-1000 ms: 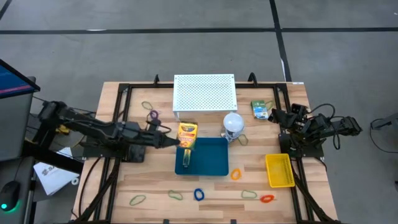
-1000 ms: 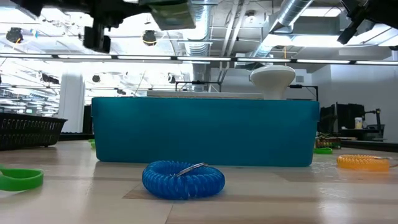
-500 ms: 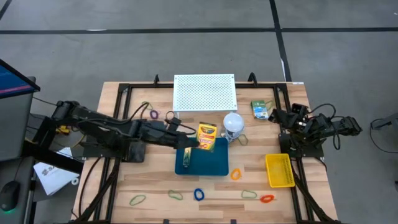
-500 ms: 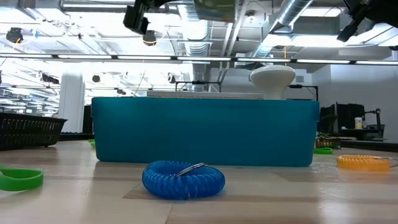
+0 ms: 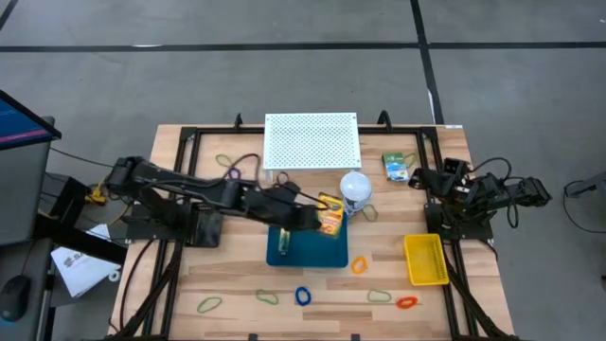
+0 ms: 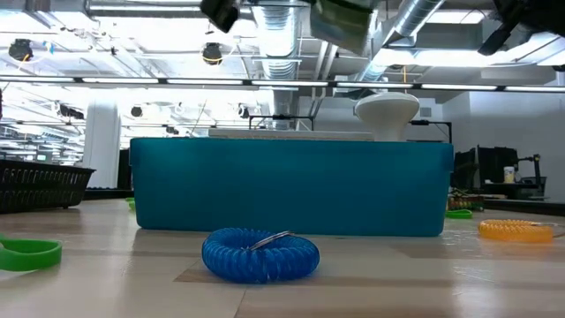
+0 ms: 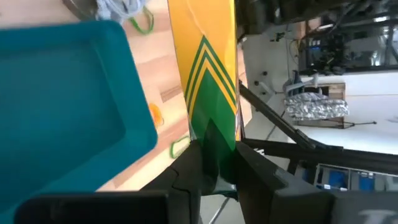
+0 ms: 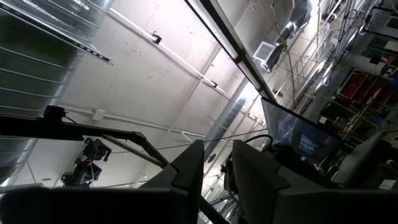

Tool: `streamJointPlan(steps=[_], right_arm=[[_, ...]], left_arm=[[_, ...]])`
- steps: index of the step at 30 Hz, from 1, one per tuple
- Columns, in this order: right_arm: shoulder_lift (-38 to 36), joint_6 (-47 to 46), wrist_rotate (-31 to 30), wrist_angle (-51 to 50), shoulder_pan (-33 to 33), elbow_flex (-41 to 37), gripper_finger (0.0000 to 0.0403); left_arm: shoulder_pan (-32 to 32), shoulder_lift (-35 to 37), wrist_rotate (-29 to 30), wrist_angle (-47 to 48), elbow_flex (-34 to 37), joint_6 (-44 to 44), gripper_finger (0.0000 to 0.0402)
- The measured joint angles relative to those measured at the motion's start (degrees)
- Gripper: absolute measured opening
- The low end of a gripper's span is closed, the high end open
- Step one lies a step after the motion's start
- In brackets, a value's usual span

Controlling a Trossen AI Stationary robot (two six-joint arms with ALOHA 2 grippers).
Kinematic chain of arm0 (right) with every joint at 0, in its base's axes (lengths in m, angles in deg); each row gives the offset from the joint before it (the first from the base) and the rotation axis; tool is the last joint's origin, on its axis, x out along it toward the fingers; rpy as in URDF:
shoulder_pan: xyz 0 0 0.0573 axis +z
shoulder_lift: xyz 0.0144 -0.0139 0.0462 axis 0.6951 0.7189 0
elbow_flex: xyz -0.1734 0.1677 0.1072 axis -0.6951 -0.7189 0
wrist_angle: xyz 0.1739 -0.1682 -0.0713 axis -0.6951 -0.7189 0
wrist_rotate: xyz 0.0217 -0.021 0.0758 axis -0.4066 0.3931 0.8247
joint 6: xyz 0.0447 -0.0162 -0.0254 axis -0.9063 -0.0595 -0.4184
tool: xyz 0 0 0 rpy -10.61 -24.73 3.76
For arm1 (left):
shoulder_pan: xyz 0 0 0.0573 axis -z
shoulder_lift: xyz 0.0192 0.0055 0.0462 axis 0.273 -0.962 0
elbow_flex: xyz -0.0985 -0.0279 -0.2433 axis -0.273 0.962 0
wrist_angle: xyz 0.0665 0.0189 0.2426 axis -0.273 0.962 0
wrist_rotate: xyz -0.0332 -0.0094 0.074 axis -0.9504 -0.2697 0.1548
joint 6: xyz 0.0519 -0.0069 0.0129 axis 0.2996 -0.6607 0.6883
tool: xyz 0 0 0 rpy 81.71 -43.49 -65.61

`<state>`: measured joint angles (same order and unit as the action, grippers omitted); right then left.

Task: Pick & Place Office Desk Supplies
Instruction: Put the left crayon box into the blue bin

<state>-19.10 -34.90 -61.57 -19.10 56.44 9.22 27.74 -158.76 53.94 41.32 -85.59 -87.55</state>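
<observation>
— Where was the crayon box [image 5: 330, 215] recorded?
— Above the right part of the blue bin [image 5: 331, 254], clamped between the fingers of the left gripper [image 5: 320, 217]; in the left wrist view the box [image 7: 208, 74] was seen pinched at its green end.
— And the right gripper [image 5: 417, 177]?
— It was parked at the table's right edge, near the green packet [image 5: 396, 166]; its fingers were slightly apart.

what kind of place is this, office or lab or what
Most likely a robotics lab or industrial workspace, not an office. A wooden table on a black frame stands on bare concrete floor, with two robot arms mounted at its sides. The low view shows exposed ceiling ducts and strip lights.
</observation>
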Motion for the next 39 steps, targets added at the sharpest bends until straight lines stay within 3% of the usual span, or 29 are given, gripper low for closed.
streamJointPlan(steps=[7, 15, 39], right_arm=[[0.0, -1.6, 1.5, 0.3, 0.0, 0.0, 0.0083], [0.0, -2.0, 1.5, -0.2, 0.0, 0.0, 0.0083], [0.0, -0.6, 1.5, -0.5, -0.1, 0.0, 0.0083]], left_arm=[[1.9, -5.9, -1.9, 4.2, -4.3, -7.0, 0.0067], [4.6, -9.2, -1.9, 7.7, -4.3, -12.7, 0.0067], [1.5, -12.2, -3.0, 21.8, -4.2, -6.9, 0.0067]])
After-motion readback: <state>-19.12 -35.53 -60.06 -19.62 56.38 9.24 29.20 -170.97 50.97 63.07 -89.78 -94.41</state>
